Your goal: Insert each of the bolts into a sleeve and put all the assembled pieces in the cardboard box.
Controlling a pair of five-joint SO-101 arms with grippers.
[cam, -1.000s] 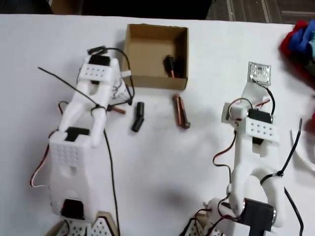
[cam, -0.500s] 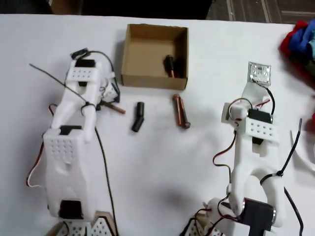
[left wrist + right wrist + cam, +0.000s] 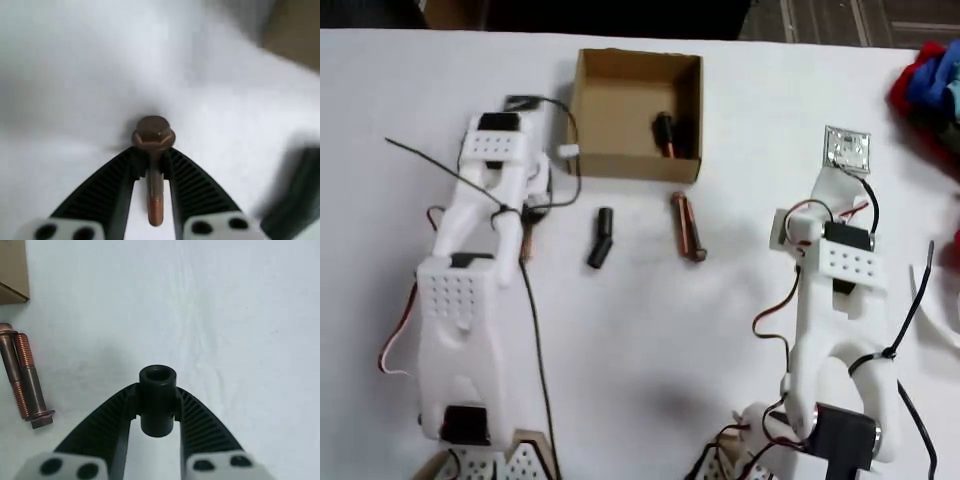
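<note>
Left gripper (image 3: 152, 152) is clamped on a copper bolt (image 3: 153, 136), just near and left of the cardboard box (image 3: 632, 164). Right gripper (image 3: 157, 397) pinches a black sleeve (image 3: 157, 385) over the right side of the table (image 3: 650, 330). Two loose sleeves (image 3: 601, 238) and two spare bolts (image 3: 687, 226) lie on the near side of the box. One assembled piece (image 3: 665, 134) rests inside it.

Bolt (image 3: 153, 139) copper; sleeve (image 3: 157, 392) black; cardboard box (image 3: 630, 165) plain brown; table (image 3: 660, 340) white; arms (image 3: 460, 310) white
</note>
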